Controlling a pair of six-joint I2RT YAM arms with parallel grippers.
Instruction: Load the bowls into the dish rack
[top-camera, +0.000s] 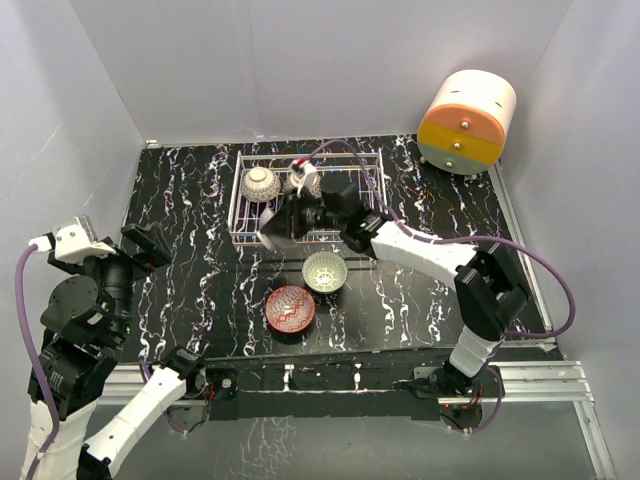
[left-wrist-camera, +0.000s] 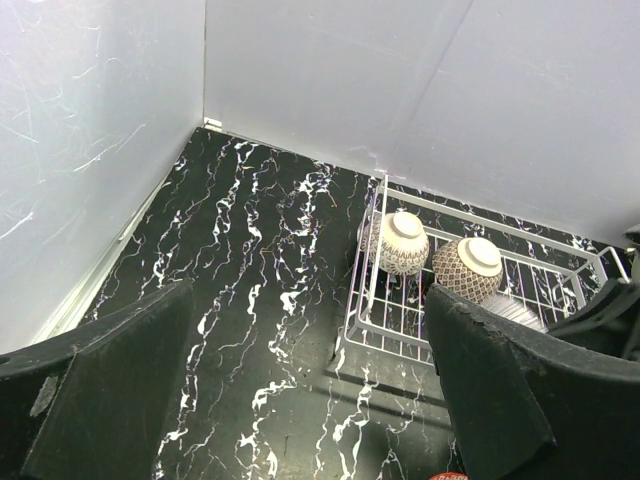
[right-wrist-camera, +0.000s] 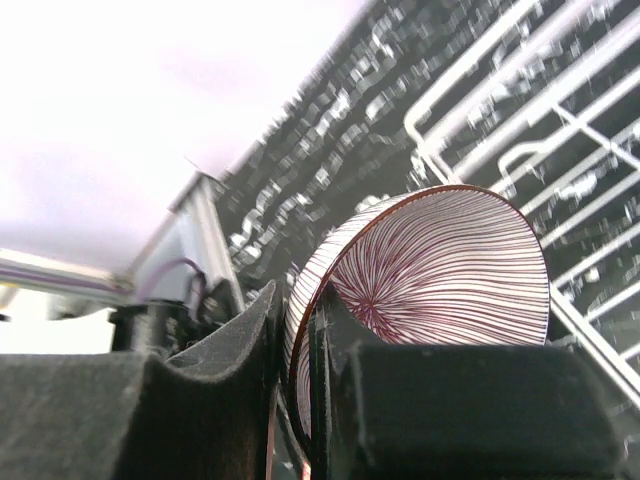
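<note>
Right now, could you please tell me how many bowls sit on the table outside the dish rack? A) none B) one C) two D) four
C: only the red bowl and the pale green bowl sit on the table outside the dish rack; the right gripper clamps the pinkish bowl by its rim.

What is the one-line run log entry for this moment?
right claw: shut on pinkish bowl rim, over dish rack | in rack: two brown-and-white bowls, upside down | table: green bowl, red bowl | left claw: open
</note>
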